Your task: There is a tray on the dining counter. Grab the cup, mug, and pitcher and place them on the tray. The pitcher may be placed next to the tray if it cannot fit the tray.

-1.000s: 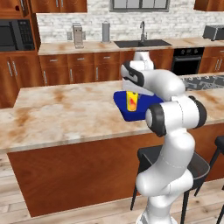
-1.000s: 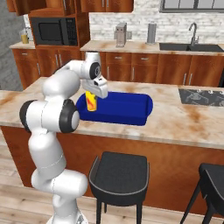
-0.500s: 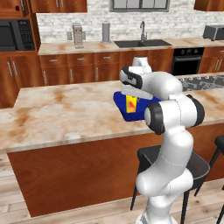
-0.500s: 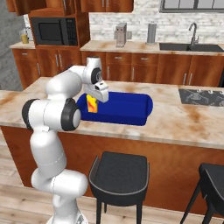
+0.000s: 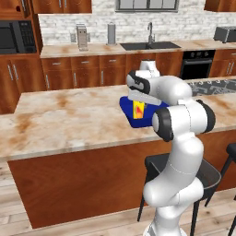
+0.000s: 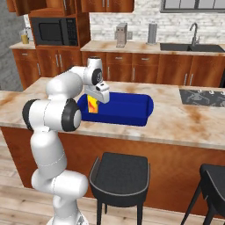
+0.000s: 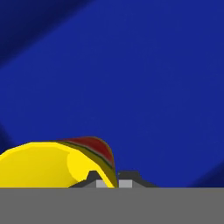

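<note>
My gripper (image 5: pixel 138 99) (image 6: pixel 97 97) (image 7: pixel 112 178) is shut on the rim of the yellow cup (image 5: pixel 138 109) (image 6: pixel 92 104) (image 7: pixel 39 164), which has a red-orange mark on its side. The cup hangs upright at the left end of the bright-blue tray (image 5: pixel 130 120) (image 6: pixel 127 107) (image 7: pixel 131 78); whether it touches the tray floor I cannot tell. The tray lies on the beige marble dining counter (image 5: pixel 69 120) (image 6: pixel 184 123). Far off, the pitcher (image 6: pixel 25 37), small and orange-tinted, stands on the back counter left of the microwave. The mug is out of view.
Black stools (image 6: pixel 121 171) (image 5: pixel 203 173) stand along the counter's wooden front. A dark cooktop (image 6: pixel 202 96) is set into the counter to the right of the tray. The back counter carries a sink (image 5: pixel 150 45) and a microwave (image 6: pixel 52 31).
The hand has sunk slightly toward the tray, carrying the cup with it. The jaws stay shut.
</note>
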